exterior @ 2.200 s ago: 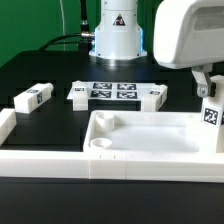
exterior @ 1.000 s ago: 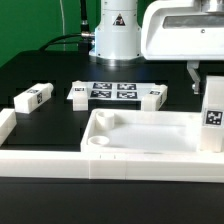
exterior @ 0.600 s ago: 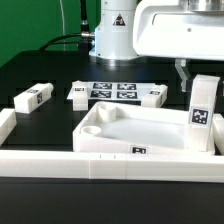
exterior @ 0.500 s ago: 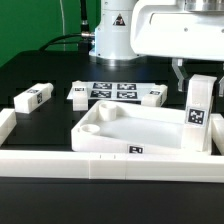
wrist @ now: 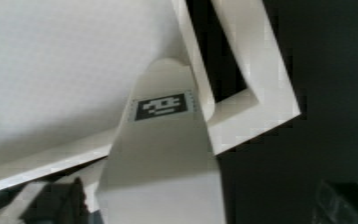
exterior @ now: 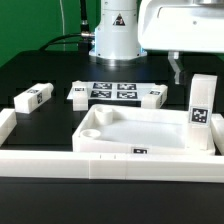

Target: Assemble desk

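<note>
The white tabletop [exterior: 135, 128] lies tray-side up behind the front rail. One tagged leg [exterior: 203, 112] stands upright in its corner on the exterior view's right. My gripper [exterior: 197, 68] hangs just above that leg, open. Its one visible finger [exterior: 176, 67] stands clear of the leg's side, and nothing is held. In the wrist view the leg [wrist: 158, 165] with its tag runs straight down onto the tabletop [wrist: 60, 80]. Three more legs lie on the black table: one [exterior: 33, 97] far at the exterior view's left and two [exterior: 78, 93] [exterior: 152, 96] flanking the marker board.
The marker board [exterior: 113, 91] lies flat behind the tabletop. A long white border rail [exterior: 60, 165] runs along the front, with an end piece [exterior: 5, 122] at the exterior view's left. The robot's base [exterior: 117, 35] stands at the back.
The gripper has opened and let go of the leg, which stays upright in the tabletop's corner. The fingers have lifted slightly. Before that, the tabletop turned a little as the leg went in.
</note>
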Robot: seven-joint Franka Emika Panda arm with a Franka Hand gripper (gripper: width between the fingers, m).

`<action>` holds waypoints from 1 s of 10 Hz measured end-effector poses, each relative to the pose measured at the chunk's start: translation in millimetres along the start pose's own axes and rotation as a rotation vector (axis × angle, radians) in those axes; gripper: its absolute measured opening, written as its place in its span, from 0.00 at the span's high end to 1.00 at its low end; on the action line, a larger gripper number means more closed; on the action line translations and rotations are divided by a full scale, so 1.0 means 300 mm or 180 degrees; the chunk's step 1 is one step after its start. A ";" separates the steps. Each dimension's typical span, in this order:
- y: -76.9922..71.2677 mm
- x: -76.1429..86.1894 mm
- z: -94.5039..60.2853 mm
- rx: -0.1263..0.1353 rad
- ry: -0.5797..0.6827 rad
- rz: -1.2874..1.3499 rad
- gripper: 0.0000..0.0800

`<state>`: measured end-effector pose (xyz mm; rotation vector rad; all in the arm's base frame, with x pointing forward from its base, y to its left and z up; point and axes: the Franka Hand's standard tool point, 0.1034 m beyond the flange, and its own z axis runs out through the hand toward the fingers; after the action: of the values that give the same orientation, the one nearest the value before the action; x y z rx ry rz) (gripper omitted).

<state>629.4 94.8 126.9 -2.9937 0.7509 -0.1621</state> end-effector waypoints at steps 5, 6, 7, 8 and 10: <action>0.049 -0.077 -0.051 -0.0004 -0.0043 -0.0199 0.19; 0.049 -0.077 -0.051 -0.0004 -0.0043 -0.0199 0.19; 0.049 -0.077 -0.051 -0.0005 -0.0044 -0.0199 0.19; 0.049 -0.078 -0.051 -0.0005 -0.0044 -0.0199 0.19; 0.081 -0.116 -0.047 -0.0012 -0.0056 -0.0192 0.19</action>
<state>585.9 89.5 135.8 -3.0188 0.6602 -0.1368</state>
